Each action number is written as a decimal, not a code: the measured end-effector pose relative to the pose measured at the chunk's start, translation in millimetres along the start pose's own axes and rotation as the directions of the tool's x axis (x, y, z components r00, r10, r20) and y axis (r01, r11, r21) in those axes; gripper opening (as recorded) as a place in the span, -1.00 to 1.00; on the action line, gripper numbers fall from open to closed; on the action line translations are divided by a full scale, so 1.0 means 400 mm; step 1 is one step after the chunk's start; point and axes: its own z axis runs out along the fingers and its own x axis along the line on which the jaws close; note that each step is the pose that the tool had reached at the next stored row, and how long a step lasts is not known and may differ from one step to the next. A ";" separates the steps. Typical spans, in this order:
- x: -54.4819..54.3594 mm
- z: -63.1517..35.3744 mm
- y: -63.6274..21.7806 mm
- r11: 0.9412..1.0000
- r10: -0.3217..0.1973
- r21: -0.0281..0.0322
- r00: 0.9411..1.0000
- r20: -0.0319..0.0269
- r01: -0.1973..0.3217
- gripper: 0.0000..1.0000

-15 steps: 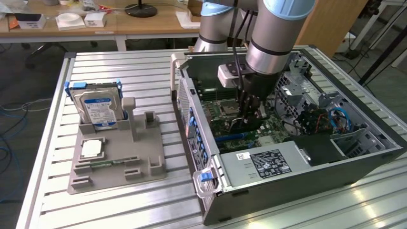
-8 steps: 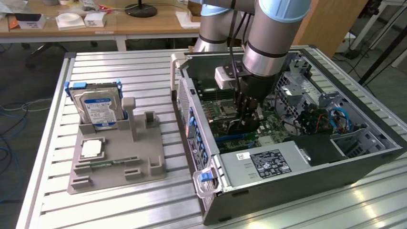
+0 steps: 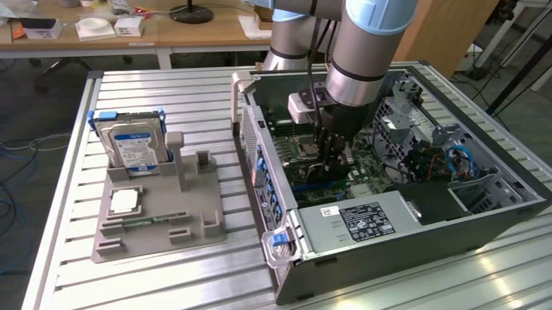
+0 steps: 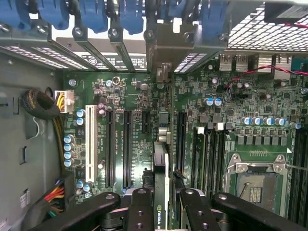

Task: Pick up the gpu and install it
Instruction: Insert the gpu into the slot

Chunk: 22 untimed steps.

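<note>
Even bright overhead light, soft shadows, mild table glare.

The gpu stands on edge inside the open computer case, seen edge-on in the wrist view as a thin card with a pale strip along one side and a dark face bearing a small green logo at its near end. Its metal end bracket reaches toward the case's rear slot openings. It sits over the green motherboard, in line with a long black expansion slot; seating cannot be confirmed.
</note>
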 end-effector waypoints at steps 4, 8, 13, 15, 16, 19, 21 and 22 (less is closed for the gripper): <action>-0.001 0.001 0.001 1.000 0.000 0.000 1.000 0.000 0.000 -0.48; -0.001 0.000 0.003 1.000 0.000 0.000 1.000 0.001 0.000 -0.48; -0.001 -0.003 0.003 1.000 0.013 0.000 1.000 0.001 -0.013 -0.48; -0.001 -0.003 0.005 1.000 0.021 0.000 1.000 0.000 -0.021 -0.48; -0.001 -0.003 0.006 1.000 0.024 0.000 1.000 0.000 -0.024 -0.48; -0.001 -0.003 0.008 1.000 0.026 0.001 1.000 0.000 -0.026 -0.48; -0.001 -0.002 0.008 1.000 0.026 0.001 1.000 0.000 -0.026 -0.48; -0.001 -0.001 0.008 1.000 0.026 0.000 1.000 0.000 -0.026 -0.48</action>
